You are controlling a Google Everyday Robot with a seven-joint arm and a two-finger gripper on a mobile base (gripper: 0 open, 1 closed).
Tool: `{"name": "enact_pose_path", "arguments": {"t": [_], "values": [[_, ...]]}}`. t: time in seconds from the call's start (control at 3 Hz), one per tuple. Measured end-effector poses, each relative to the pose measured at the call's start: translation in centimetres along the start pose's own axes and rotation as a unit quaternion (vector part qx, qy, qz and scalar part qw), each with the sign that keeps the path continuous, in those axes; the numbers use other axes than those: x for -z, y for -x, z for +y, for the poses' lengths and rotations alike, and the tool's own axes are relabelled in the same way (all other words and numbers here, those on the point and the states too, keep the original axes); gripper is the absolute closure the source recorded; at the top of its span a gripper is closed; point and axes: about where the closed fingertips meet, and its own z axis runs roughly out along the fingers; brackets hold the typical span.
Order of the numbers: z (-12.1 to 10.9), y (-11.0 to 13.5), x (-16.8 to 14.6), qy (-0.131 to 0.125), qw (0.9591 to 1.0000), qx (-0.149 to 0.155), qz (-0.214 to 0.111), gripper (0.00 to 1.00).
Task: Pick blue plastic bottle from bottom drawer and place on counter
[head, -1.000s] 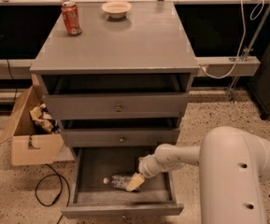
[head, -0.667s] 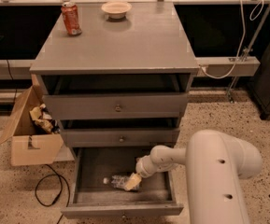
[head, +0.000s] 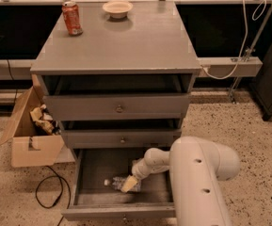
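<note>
The blue plastic bottle (head: 118,183) lies on its side inside the open bottom drawer (head: 98,203), white cap pointing left. My gripper (head: 130,184) reaches down into the drawer from the right and sits right at the bottle's right end, covering part of it. The grey counter (head: 126,41) is the cabinet's top, well above the drawer.
An orange-red soda can (head: 72,18) and a small white bowl (head: 117,8) stand at the back of the counter. A cardboard box (head: 29,126) with crumpled paper sits on the floor to the cabinet's left, with a black cable (head: 48,192) beside it. The two upper drawers are slightly ajar.
My arm has swung left and lower, and its white housing now fills the lower right. The gripper stays at the bottle in the drawer.
</note>
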Motion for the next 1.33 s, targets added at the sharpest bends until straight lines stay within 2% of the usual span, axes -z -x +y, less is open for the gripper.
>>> {"name": "enact_pose_path", "arguments": {"t": [0.67,1.0,1.33], "values": [[1.3,-0.8,-5.0,0.036,0.9991,0.007,0.021,0.01],[2.0,-1.0,-6.3,0.052,0.9983,0.008,0.026,0.23],[2.4,-1.3,-7.4,0.071,0.9973,0.005,0.018,0.54]]}}
